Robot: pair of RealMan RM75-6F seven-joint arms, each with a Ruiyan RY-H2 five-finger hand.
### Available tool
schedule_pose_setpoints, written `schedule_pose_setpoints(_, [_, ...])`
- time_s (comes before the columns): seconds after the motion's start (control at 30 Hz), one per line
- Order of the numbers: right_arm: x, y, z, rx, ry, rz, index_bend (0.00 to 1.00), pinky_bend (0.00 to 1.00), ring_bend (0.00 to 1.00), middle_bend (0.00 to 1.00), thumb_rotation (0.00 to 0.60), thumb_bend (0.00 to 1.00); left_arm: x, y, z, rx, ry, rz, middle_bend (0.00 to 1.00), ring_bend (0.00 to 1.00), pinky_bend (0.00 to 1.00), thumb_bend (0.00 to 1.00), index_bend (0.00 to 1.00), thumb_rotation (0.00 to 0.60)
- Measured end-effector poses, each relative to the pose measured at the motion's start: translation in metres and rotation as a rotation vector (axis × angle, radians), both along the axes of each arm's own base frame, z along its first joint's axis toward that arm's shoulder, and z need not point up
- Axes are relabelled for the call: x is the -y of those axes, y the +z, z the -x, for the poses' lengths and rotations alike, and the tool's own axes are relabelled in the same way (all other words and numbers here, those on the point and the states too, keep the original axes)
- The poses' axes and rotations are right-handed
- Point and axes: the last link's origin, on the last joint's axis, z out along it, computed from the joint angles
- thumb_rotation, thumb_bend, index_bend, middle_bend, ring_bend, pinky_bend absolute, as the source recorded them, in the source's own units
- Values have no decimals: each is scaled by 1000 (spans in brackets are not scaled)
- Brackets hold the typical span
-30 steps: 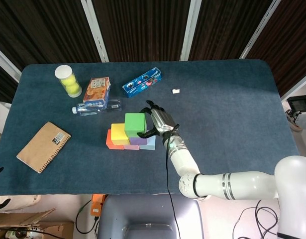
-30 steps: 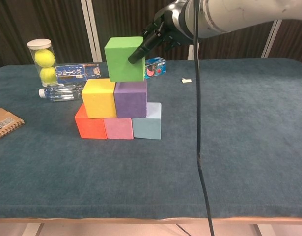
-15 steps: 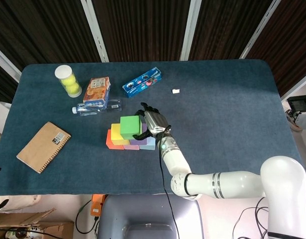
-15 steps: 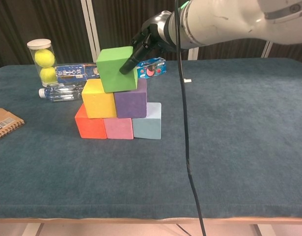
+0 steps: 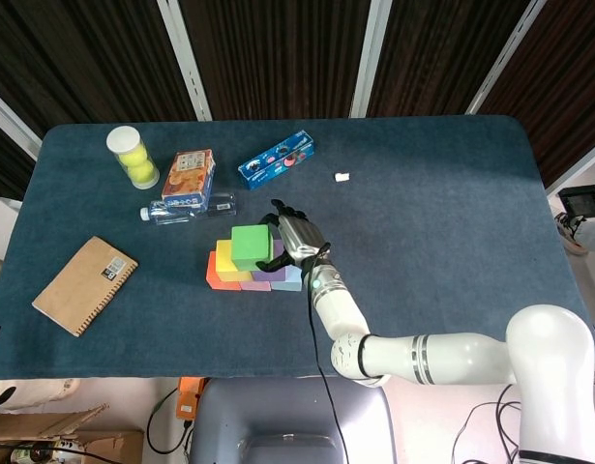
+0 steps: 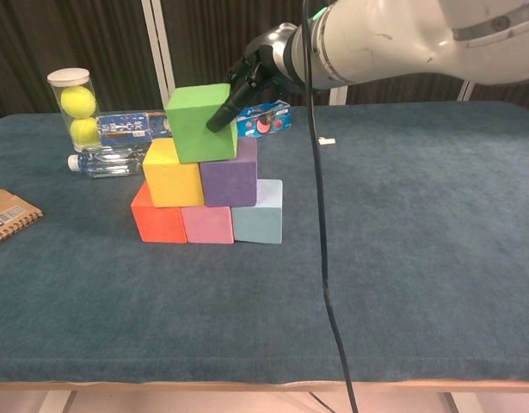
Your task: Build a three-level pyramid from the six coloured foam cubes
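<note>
Upper left, a clear tube (image 5: 133, 156) holds yellow balls on the blue surface (image 5: 442, 213); dark curtains behind. Right hand (image 5: 295, 238) fingers grip the green cube (image 5: 251, 246).

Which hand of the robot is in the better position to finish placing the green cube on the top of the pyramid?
The right hand. It already holds the green cube over the yellow cube and purple cube, so probably it only needs to release. The left hand shows only at the left edge of the head view.
</note>
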Motion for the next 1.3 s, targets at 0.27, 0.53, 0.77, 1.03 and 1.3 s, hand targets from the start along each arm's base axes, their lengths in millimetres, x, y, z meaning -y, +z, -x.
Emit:
schedule_pose_setpoints(0.27, [0,-2,1,-5,1,-10,295,0,0,0,600,156,0,0,1,2,3,-1,17,0,96,214,67,600])
schedule_pose_setpoints(0.53, [0,-3,1,-11,0,-25,180,0,0,0,600,156,0,1,1,3,3,-3,17,0,96,214,67,600])
schedule_pose_setpoints(0.77, [-1,0,1,-5,1,-30,93,0,0,0,600,157,0,1,1,4,1,-3,17,0,96,214,67,600])
schedule_pose_setpoints(1.03, [-10,20,3,26,34,-28,0,0,0,0,600,156,0,4,-3,12,-20,-23,17,0,96,208,65,600])
schedule_pose_setpoints(1.3, [-25,73,48,-35,133,116,0,0,0,0,600,156,4,16,-23,44,-100,-106,8,0,96,178,46,600])
